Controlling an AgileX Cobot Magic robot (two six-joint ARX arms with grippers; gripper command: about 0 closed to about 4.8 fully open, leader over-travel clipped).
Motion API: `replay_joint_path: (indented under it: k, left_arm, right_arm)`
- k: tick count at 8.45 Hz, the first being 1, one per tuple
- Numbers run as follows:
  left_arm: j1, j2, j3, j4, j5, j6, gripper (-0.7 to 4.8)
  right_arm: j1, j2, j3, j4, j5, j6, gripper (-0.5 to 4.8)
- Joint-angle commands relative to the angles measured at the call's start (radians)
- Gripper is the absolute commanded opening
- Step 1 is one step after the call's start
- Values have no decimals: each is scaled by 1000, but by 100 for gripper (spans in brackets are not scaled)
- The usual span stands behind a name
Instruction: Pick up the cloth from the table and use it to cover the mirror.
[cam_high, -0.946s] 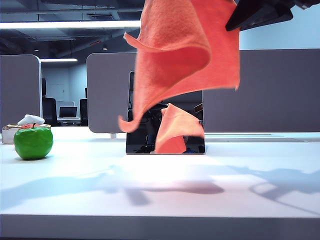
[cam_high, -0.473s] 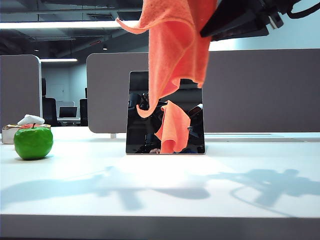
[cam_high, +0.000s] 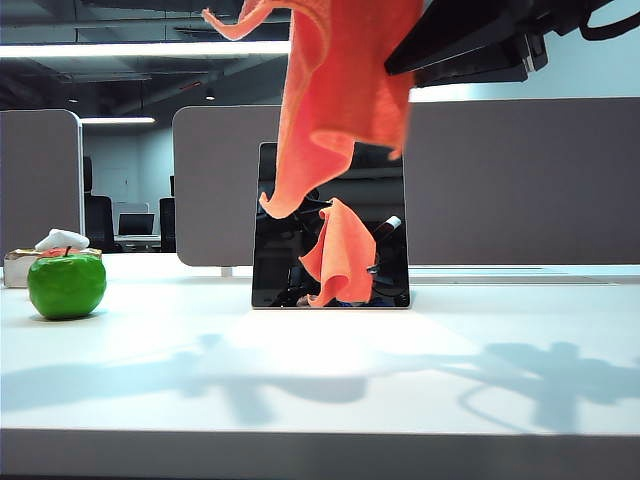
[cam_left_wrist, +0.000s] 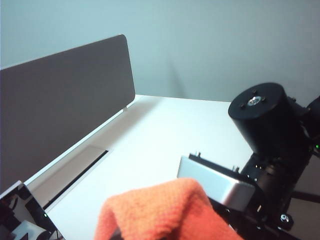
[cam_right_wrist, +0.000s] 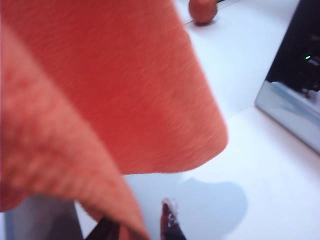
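The cloth (cam_high: 340, 95) hung in the air, bunched into a narrow drape above and just in front of the mirror (cam_high: 331, 226), which stood upright on the counter (cam_high: 320, 370) well below both end effectors. The left end effector (cam_left_wrist: 150, 232), mostly hidden under orange pile in its wrist view, was pressed together on the cloth's upper edge. The right end effector (cam_right_wrist: 135, 225) showed two dark fingertips standing apart beneath a fold, with cloth lying over one of them (whether they pinched any could not be told). The fabric appeared light, limp and fuzzy: it would likely fold and swing rather than hold shape, so the two upper corners seemed the sensible holds for spreading it. The mirror's thin top edge looked easy to tip. Open counter lay all round the mirror; the green apple (cam_high: 66, 285) sat far off on the left end effector's side.
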Motion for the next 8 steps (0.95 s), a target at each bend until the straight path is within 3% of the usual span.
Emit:
replay_joint_path:
  k: [1, 6, 7, 8]
  left_arm:
    - [0, -19, 6, 5, -4, 0, -6]
    - [0, -55, 6, -11, -37, 0, -6]
    - [0, -55, 6, -11, -37, 0, -6]
    - [0, -55, 6, -13, -37, 0, -6]
  right_arm:
    - [1, -2, 5, -32, -71, -11, 118]
    - [2, 11, 4, -105, -72, -66, 117]
    - [2, 11, 4, -104, -72, -66, 100]
    - [2, 11, 4, -103, -72, -66, 41]
